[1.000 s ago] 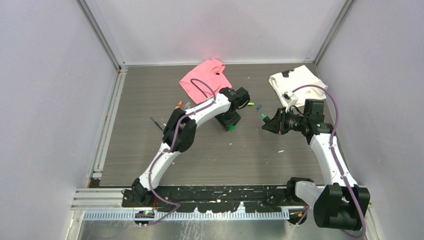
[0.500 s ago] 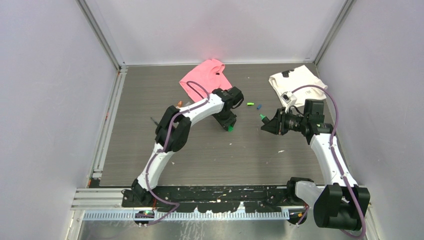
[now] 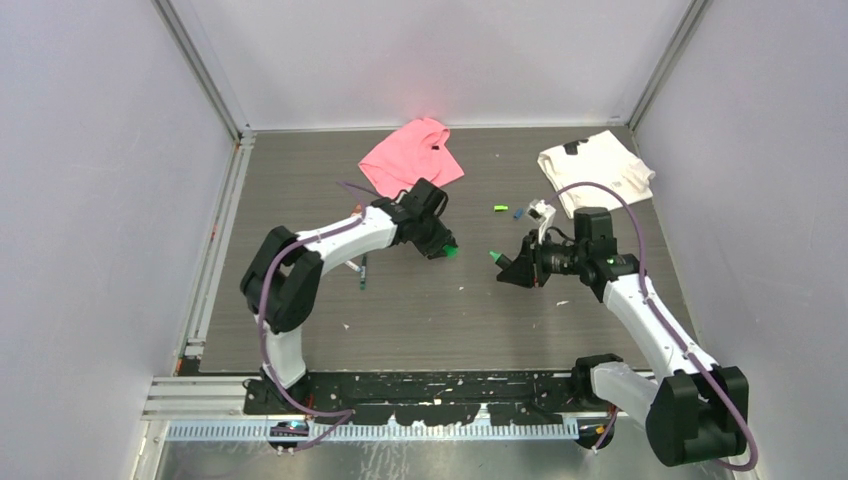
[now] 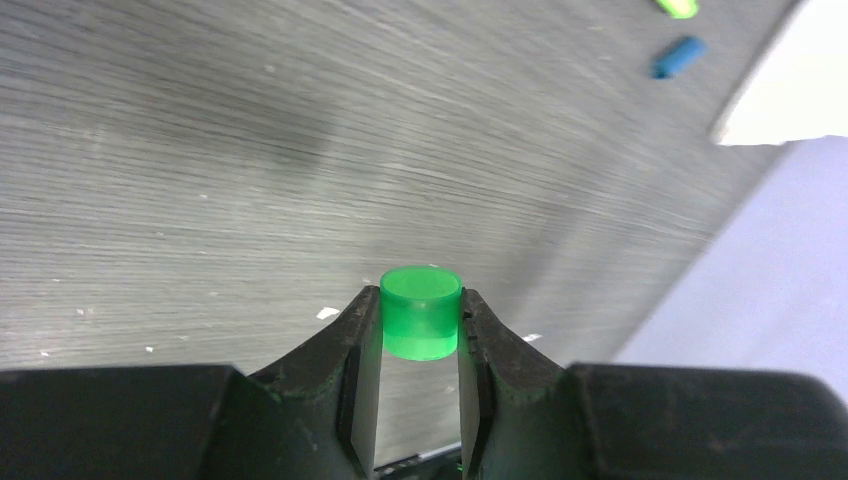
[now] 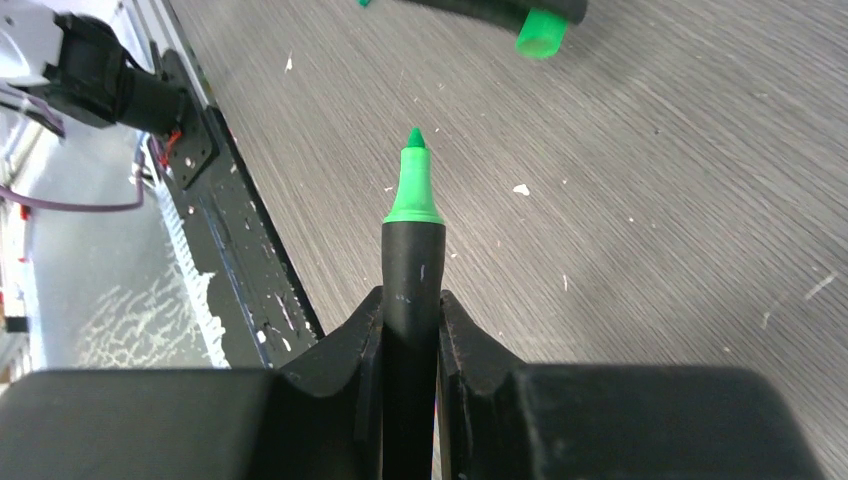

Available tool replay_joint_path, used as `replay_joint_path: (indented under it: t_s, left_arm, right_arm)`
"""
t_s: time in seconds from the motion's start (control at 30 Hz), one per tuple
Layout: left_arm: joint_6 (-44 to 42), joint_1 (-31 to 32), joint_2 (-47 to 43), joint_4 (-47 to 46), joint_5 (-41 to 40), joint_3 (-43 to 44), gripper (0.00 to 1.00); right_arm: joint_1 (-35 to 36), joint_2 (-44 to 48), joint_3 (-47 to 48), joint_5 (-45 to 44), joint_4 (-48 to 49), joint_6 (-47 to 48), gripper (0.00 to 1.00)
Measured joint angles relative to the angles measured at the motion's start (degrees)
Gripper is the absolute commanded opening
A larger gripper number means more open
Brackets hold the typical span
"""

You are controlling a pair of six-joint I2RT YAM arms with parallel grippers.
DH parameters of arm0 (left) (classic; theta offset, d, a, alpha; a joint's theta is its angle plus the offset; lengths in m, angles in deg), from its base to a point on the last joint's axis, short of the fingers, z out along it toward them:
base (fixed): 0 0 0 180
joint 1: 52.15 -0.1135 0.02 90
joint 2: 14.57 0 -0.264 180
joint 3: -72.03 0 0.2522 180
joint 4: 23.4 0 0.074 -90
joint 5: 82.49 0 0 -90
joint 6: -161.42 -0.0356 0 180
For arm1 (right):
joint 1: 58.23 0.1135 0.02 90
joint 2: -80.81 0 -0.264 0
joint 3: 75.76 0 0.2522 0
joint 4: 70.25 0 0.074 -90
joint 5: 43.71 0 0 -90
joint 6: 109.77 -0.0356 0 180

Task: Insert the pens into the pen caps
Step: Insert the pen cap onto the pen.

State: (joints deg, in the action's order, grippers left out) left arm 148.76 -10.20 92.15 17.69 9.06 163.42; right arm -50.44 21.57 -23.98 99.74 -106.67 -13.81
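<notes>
My left gripper (image 3: 444,246) is shut on a bright green pen cap (image 3: 452,251), held just above the table near its middle. In the left wrist view the cap (image 4: 421,312) sits pinched between the fingertips of the gripper (image 4: 421,322). My right gripper (image 3: 512,271) is shut on a black pen with a green tip (image 3: 495,258) that points left toward the cap, a short gap away. In the right wrist view the pen (image 5: 411,270) sticks out of the gripper (image 5: 411,312), with the held cap (image 5: 541,33) ahead at the top.
A loose green cap (image 3: 500,208) and a blue cap (image 3: 518,212) lie behind the grippers; both also show in the left wrist view (image 4: 676,6) (image 4: 678,56). A dark pen (image 3: 362,272) lies just in front of the left forearm. A pink cloth (image 3: 412,152) and a white cloth (image 3: 594,168) lie at the back.
The left arm has swung left and pulled the green cap back a little to the left. The right gripper has moved left toward the table's middle with the pen.
</notes>
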Motion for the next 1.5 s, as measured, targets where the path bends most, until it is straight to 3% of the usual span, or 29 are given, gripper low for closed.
replay_joint_path:
  t_s: [0.2, 0.5, 0.77, 1.5]
  left_arm:
    - [2.2, -0.3, -6.8, -6.9, 0.7, -5.0, 0.01]
    - [4.1, -0.3, -7.2, -9.2, 0.7, -5.4, 0.01]
    - [5.2, -0.3, -8.0, -10.0, 1.1, -5.4, 0.01]
    - [5.3, 1.2, -8.5, -11.3, 1.1, -5.4, 0.01]
  right_arm:
    - [8.3, -4.2, 0.3, -8.6, 3.7, -1.9, 0.01]
    - [12.1, -8.4, 0.3, -18.2, 15.4, -12.5, 0.01]
    - [14.3, -8.4, -1.5, -21.4, 23.1, -19.2, 0.01]
    - [16.2, -8.6, -4.1, -23.5, 26.0, -24.2, 0.01]
